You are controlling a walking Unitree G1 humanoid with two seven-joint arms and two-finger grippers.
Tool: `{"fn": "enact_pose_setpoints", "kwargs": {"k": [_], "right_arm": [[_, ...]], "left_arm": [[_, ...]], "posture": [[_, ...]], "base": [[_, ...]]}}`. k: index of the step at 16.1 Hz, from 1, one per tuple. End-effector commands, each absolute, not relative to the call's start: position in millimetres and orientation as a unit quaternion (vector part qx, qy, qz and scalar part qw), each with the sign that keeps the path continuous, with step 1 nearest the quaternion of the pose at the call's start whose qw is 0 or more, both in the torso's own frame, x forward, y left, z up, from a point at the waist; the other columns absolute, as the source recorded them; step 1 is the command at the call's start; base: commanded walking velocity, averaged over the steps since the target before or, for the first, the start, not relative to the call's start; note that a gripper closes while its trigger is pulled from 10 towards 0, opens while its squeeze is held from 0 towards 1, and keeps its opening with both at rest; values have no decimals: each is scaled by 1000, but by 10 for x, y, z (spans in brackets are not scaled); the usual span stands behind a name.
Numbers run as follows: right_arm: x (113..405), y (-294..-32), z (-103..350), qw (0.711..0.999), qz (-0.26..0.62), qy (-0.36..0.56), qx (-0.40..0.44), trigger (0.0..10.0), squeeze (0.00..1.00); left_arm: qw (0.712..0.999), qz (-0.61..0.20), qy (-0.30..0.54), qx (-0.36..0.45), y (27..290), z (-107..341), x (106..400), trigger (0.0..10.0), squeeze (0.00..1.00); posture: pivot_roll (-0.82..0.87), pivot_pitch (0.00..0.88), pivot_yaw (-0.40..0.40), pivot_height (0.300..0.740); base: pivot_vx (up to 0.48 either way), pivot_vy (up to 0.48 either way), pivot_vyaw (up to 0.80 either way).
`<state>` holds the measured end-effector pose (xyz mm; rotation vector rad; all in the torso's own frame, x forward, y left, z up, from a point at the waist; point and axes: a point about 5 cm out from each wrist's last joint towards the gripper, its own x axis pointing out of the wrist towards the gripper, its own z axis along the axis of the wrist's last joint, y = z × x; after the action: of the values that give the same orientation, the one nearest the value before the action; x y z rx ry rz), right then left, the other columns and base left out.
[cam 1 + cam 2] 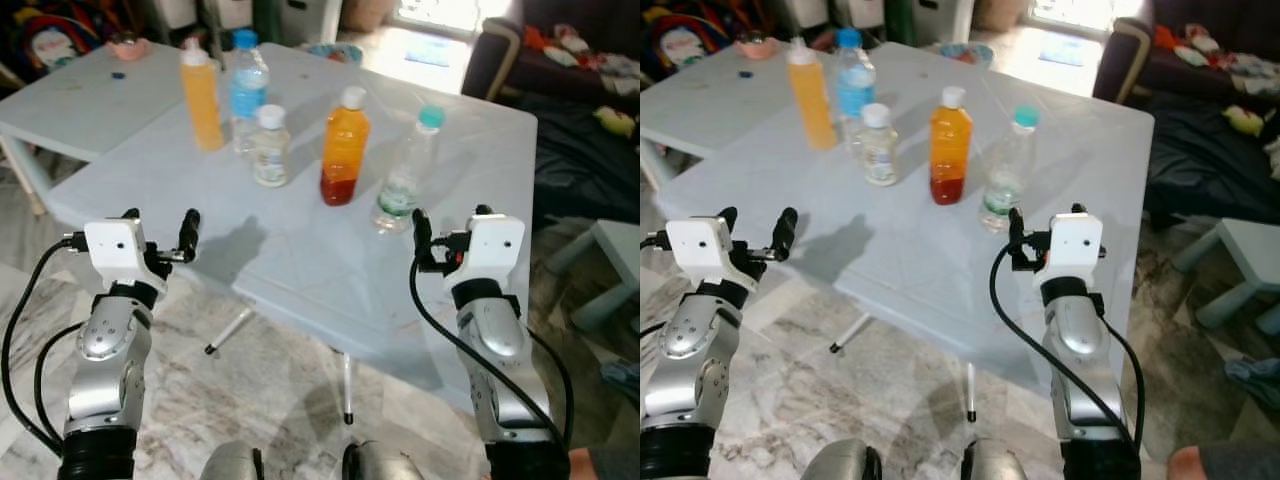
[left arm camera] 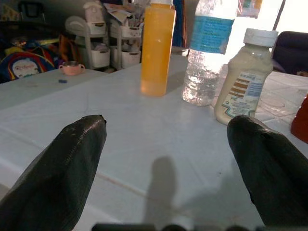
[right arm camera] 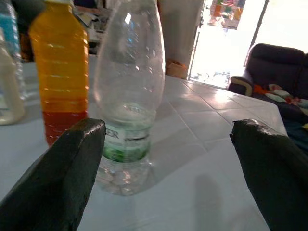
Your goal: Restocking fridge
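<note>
Five bottles [image 1: 345,147] wait mid-frame on the table [image 1: 300,270]; both grippers, left [image 1: 160,232] and right [image 1: 450,230], hover spread at its near edge, apparently ready to pick.

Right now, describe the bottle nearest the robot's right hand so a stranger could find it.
On the pale table, five bottles stand in a loose group. Just beyond the right hand is the clear bottle. Unlike its orange neighbour, it has a teal cap and green label.

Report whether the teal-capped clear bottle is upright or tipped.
Upright. The teal-capped clear bottle stands on its base on the white table, cap on top, ahead of the open right claw.
</note>
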<state>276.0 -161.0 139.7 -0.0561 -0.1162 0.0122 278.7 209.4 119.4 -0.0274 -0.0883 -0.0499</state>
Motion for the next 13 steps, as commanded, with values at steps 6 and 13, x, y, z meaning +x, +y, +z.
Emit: {"fn": "enact_pose_setpoints", "kwargs": {"k": [6,13], "right_arm": [[3161,-1670,1956,985,58,-145,-70,10000,0],[3441,-1505,2147,972,143,-159,-99,10000,0]], "left_arm": [[998,-41,-47,-9,1984,1222,2786,10000,0],[998,-36,-47,3,2028,1249,2804,10000,0]], "posture": [[16,113,-34,740],[45,119,-31,740]], "base": [[0,0,0],[0,0,0]]}}
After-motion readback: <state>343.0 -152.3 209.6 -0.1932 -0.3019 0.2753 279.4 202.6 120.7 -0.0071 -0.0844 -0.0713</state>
